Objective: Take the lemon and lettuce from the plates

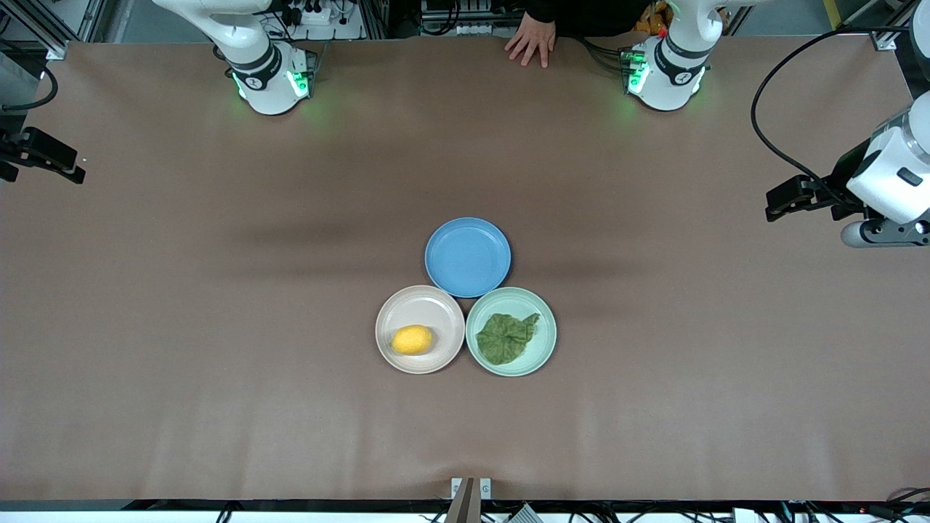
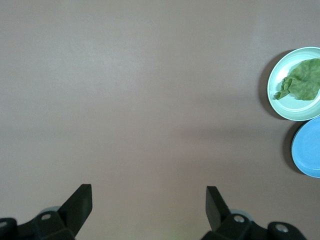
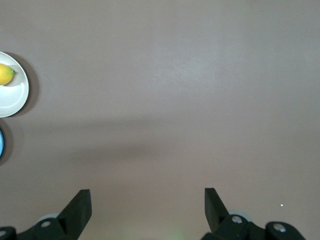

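Both grippers hang wide open and empty over bare table: left gripper [image 2: 149,210] well away from the lettuce [image 1: 507,337] on its mint plate [image 1: 541,356], right gripper [image 3: 148,210] from the lemon [image 1: 412,339] on its beige plate [image 1: 407,309].

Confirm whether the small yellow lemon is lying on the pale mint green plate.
No, the small oval yellow lemon lies on the round pale beige-pink plate, while the round pale mint green plate holds the wrinkly dark green lettuce leaf.

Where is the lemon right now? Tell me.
In the front view the lemon lies on the beige-pink plate, beside the mint green plate holding the lettuce, toward the right arm's end and nearer the camera than the blue plate.
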Available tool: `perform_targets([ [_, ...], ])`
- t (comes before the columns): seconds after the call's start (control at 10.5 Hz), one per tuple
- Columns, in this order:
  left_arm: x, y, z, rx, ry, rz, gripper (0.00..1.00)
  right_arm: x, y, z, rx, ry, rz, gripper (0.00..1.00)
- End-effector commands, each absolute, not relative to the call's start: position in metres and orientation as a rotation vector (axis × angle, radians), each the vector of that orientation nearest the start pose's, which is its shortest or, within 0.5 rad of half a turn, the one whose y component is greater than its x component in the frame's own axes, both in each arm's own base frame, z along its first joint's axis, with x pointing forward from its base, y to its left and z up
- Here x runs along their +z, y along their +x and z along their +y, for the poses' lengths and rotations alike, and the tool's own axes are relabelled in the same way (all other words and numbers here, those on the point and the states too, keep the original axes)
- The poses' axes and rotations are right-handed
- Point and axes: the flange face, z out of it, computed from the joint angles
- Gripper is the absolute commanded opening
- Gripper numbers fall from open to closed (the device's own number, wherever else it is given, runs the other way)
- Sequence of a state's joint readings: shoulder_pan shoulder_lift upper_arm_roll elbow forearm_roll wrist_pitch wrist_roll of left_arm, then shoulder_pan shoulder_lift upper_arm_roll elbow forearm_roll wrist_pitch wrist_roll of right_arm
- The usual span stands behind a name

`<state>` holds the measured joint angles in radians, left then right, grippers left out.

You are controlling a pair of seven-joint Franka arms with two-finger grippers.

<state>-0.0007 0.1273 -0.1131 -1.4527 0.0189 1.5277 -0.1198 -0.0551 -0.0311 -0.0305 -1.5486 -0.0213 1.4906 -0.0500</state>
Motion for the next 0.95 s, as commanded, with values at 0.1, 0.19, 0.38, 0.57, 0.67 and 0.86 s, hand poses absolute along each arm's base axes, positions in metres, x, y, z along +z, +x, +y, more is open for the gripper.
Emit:
perform_targets([
  [0.1,0.607,0.582,-0.06,0.09,-3.146,0.009,1.0,0.651,0.537,-0.043,0.02,-3.175,0.048,1.0],
  [0.19,0.606,0.582,-0.06,0.092,-3.146,0.009,1.0,0.651,0.537,-0.045,0.022,-3.172,0.055,1.0],
  [0.38,0.605,0.582,-0.06,0.094,-3.145,0.011,1.0,0.651,0.538,-0.043,0.017,-3.171,0.047,1.0],
  [0.57,0.603,0.583,-0.059,0.099,-3.145,0.011,1.0,0.651,0.539,-0.045,0.008,-3.172,0.055,1.0],
  [0.67,0.603,0.583,-0.059,0.099,-3.145,0.009,1.0,0.644,0.544,-0.051,0.018,-3.171,0.059,1.0],
  [0.86,0.604,0.583,-0.061,0.097,-3.146,0.014,1.0,0.612,0.56,-0.05,0.115,-3.168,0.041,1.0],
])
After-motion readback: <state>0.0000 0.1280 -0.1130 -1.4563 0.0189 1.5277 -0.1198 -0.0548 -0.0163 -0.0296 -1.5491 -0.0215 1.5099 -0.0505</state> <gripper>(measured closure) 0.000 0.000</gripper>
